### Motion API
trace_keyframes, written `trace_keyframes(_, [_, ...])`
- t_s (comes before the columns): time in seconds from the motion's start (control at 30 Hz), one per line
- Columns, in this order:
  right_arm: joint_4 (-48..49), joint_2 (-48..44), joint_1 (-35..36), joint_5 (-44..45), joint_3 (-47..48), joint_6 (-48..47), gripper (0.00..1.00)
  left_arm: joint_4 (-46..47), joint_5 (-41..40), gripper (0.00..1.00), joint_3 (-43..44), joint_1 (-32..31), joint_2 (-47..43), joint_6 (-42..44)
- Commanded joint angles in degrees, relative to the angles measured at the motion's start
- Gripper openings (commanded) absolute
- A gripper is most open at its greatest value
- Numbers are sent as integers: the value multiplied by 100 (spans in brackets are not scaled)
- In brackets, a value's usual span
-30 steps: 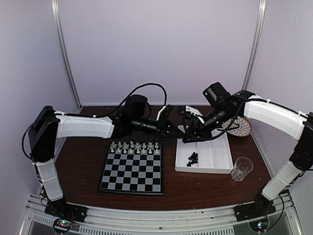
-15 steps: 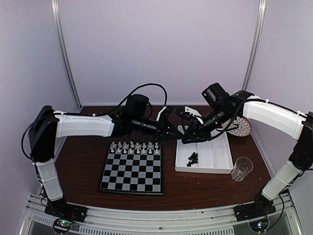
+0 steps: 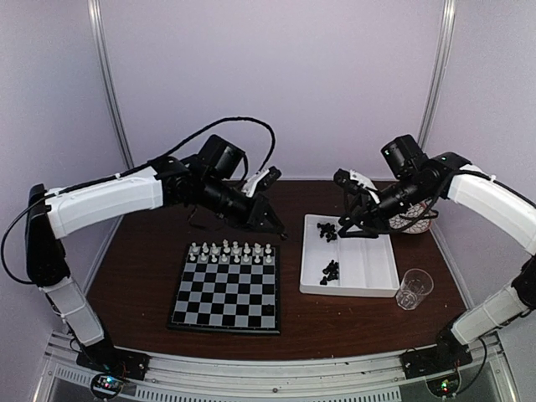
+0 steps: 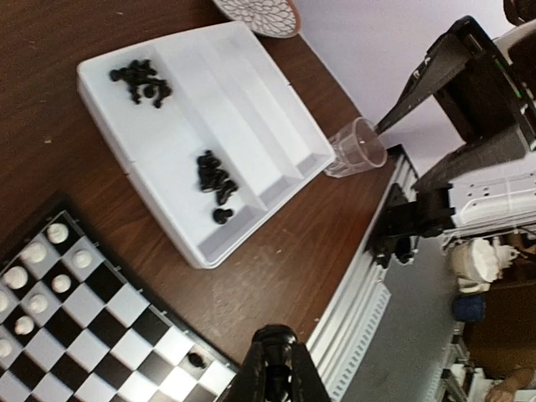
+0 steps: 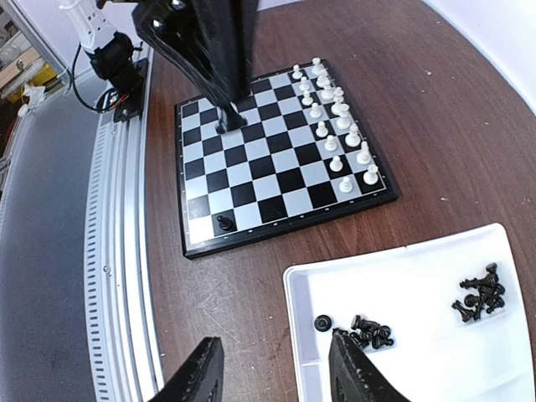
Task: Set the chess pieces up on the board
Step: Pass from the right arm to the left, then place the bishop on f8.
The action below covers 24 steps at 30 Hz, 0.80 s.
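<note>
The board (image 3: pixel 226 293) lies left of the table's middle, with white chess pieces (image 3: pixel 230 250) in two rows along its far edge. One black piece (image 5: pixel 223 222) stands near its near right corner. More black chess pieces lie in two heaps (image 3: pixel 331 270) (image 3: pixel 328 233) in the white tray (image 3: pixel 373 289). My left gripper (image 4: pixel 280 358) is shut on a small black piece (image 4: pixel 275 337). It hangs above the table behind the board's far right corner (image 3: pixel 270 222). My right gripper (image 5: pixel 276 373) is open and holds nothing. It hovers over the tray's far left part (image 3: pixel 345 224).
A clear glass cup (image 3: pixel 414 287) stands to the right of the tray. A round patterned plate (image 3: pixel 412 219) lies behind the tray. A metal rail (image 3: pixel 268 368) runs along the table's near edge, and walls close in the back and sides.
The two grippers met above the tray's far left corner and have since parted. The left arm rose and swung left, still shut. The right gripper opened and drew back to the right.
</note>
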Motion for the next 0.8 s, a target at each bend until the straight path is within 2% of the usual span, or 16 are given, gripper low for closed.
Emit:
trace_keyframes(0.0, [264,-256,-575,-268,-898,-47,46,-1775,-1606,2,-207,-20,-709,1336])
trace_keyframes(0.1, [539,-315,-749,-160,-1366,-118,46,-2116,-2249,2,-674,-18,-1140,1444])
trace_keyframes(0.2, [631,-451,-808,215,-1446,-180,46,-2389,-2630,2,-1171,-21,-1540,1457])
trace_keyframes(0.47, [721,-272,-823,426,-1520,-294,46,-2122,-3098,2,-2694,-246,-2443,907])
trace_keyframes(0.77, [727,-112,-822,452,-1510,-334,46,-2004,-3565,2,-3369,-656,-2454,703])
